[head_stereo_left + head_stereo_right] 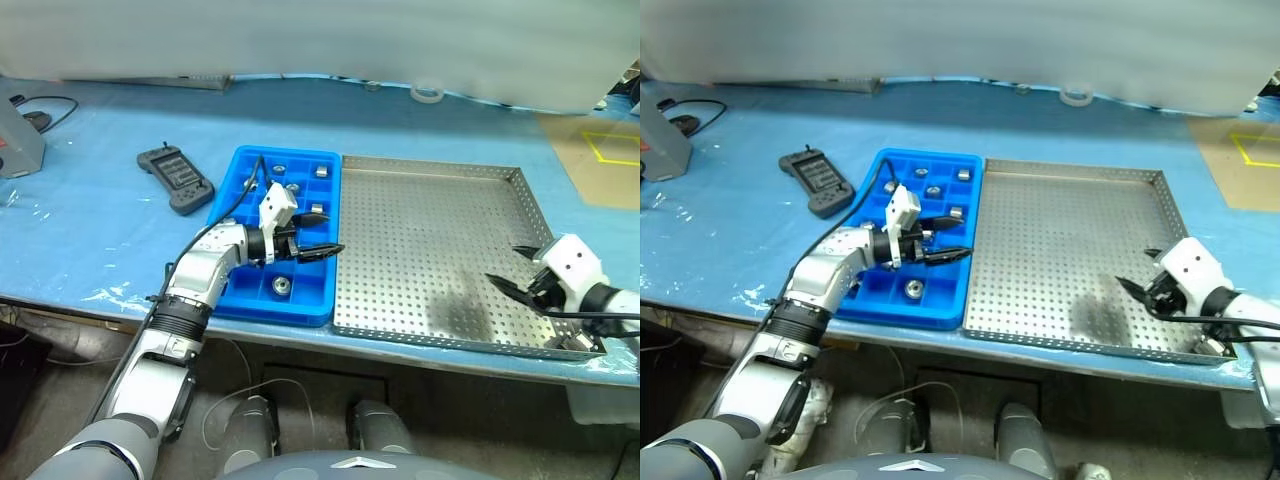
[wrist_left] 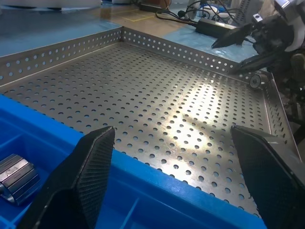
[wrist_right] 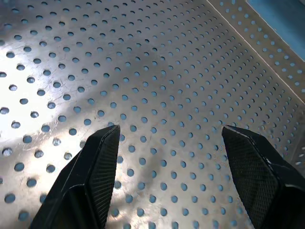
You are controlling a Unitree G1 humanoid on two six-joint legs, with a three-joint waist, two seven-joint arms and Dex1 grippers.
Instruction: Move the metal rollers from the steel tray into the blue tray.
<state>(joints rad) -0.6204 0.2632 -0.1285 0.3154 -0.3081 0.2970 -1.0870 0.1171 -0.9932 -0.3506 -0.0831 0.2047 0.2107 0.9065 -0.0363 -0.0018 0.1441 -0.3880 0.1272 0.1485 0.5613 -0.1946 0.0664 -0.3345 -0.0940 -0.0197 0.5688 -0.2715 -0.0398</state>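
Your left tool hangs over the right edge of the blue tray, jaws spread wide and empty, pointing toward the steel tray. Your right tool hovers above the steel tray's near right corner, also wide open with nothing in it. Several metal rollers sit in the blue tray's compartments; one roller lies in the steel tray's corner by the right tool.
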